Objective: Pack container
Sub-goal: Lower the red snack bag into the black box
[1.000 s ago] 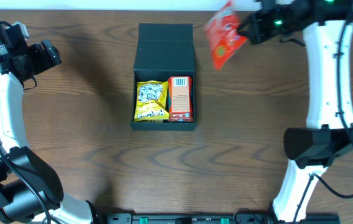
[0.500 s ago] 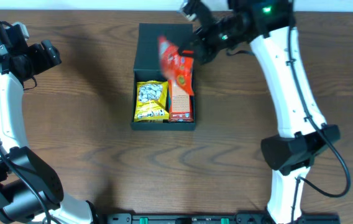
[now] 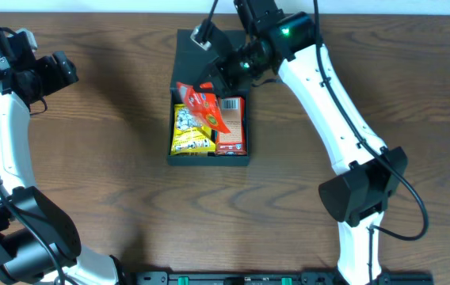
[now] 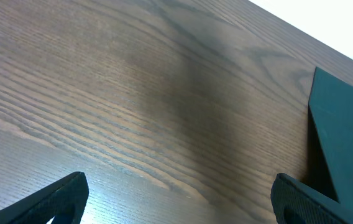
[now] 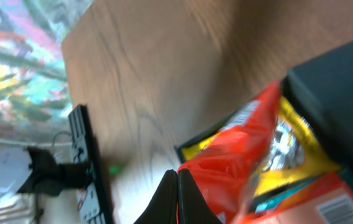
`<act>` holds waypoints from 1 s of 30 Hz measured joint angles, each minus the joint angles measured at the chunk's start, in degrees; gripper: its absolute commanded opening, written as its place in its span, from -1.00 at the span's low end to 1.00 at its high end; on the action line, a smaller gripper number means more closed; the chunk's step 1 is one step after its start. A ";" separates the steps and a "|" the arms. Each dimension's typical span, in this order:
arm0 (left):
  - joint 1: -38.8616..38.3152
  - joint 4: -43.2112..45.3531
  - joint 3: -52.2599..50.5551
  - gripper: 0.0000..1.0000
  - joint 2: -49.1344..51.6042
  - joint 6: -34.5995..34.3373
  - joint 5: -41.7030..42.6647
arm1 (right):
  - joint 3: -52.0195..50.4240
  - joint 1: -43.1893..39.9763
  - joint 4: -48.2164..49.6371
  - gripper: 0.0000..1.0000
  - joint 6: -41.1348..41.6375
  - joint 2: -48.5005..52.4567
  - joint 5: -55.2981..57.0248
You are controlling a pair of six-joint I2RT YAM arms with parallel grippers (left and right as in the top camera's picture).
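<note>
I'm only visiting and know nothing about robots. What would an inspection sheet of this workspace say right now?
Surface: brown wood-grain table.
Job's things: dark container, lid open, holds a yellow pack and an orange carton; a red pouch hangs over them.
Clutter: nothing seen.
Grippers: left gripper open above the table, holding nothing; right gripper shut on the red pouch.
Cables: black cable loops beside the right arm.
Surroundings: pale strip beyond the far edge; black rail at the near edge.
</note>
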 measured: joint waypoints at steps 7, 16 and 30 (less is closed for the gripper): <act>0.00 -0.85 0.00 0.91 0.00 0.00 0.00 | 0.00 0.90 8.11 -0.97 11.61 0.00 6.16; 0.00 -0.98 0.00 0.91 0.00 0.00 0.00 | -0.13 2.16 16.48 -0.97 36.46 0.00 22.40; 0.00 -1.03 0.00 0.91 0.00 0.00 0.02 | -0.15 9.18 16.26 -0.97 47.52 0.00 29.79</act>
